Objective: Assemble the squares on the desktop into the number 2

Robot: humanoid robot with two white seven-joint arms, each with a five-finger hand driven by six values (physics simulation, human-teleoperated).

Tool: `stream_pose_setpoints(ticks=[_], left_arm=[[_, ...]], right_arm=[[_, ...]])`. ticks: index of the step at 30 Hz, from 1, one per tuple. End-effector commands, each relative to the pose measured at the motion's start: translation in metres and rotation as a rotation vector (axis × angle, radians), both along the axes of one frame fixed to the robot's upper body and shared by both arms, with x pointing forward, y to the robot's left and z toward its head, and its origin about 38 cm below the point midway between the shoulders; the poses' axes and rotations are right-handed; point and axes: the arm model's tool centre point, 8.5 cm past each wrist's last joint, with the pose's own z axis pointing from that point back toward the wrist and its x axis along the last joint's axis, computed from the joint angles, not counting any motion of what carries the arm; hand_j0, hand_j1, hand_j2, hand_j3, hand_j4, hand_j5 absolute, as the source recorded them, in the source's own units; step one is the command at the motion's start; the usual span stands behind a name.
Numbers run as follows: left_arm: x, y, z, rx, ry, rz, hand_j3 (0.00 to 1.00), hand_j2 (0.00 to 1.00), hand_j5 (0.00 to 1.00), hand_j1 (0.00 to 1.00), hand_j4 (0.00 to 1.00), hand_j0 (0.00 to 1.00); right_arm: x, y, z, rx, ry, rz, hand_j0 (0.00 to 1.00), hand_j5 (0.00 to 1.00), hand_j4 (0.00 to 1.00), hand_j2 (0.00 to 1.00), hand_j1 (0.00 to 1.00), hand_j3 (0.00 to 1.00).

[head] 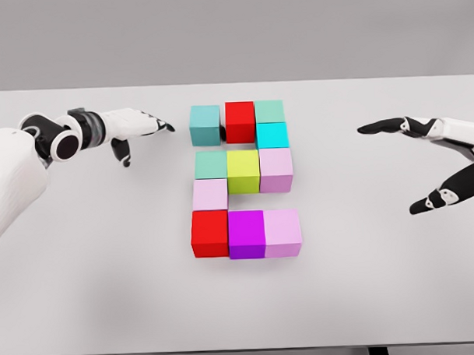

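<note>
Coloured cubes stand together in the middle of the white table. The top row is a teal cube, a red cube and a green cube, with a cyan cube just below the green one. The middle row holds a sea-green cube, a yellow-green cube and a pink cube. A pale pink cube sits under its left end. The bottom row is red, magenta and lilac. My left hand hovers open left of the teal cube. My right hand is open far right.
The teal cube stands slightly apart from the red one, with a thin gap between them. Bare table surface lies on both sides of the cube group and in front of it. The table's front edge runs along the bottom.
</note>
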Motion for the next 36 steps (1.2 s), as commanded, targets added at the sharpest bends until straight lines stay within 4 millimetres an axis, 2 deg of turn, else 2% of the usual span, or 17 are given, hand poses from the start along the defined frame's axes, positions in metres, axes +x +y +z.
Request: stream_pose_setpoints(ticks=[1,17,23,26,36], left_arm=[[-0.001,-0.004,0.004,-0.009,-0.008,-0.011,1.00,1.00,1.00,1.00,1.00,1.00],[-0.001,-0.011,0.003,0.004,0.001,-0.036,1.00,1.00,1.00,1.00,1.00,1.00],[0.001,-0.018,0.009,0.010,0.008,-0.062,1.00,1.00,1.00,1.00,1.00,1.00],[0.001,-0.021,0.011,0.013,0.024,-0.077,1.00,1.00,1.00,1.00,1.00,1.00],[0.001,-0.013,0.015,0.033,0.071,-0.090,1.00,1.00,1.00,1.00,1.00,1.00]], right_arm=[[0.001,0.000,0.005,0.011,-0.011,-0.002,1.00,1.00,1.00,1.00,1.00,1.00],[0.002,0.005,0.010,0.027,-0.030,0.010,1.00,1.00,1.00,1.00,1.00,1.00],[0.003,0.005,0.015,0.031,-0.045,0.009,1.00,1.00,1.00,1.00,1.00,1.00],[0.005,0.012,0.010,0.058,-0.044,0.023,1.00,1.00,1.00,1.00,1.00,1.00],[0.007,0.019,0.008,0.081,-0.046,0.036,1.00,1.00,1.00,1.00,1.00,1.00]])
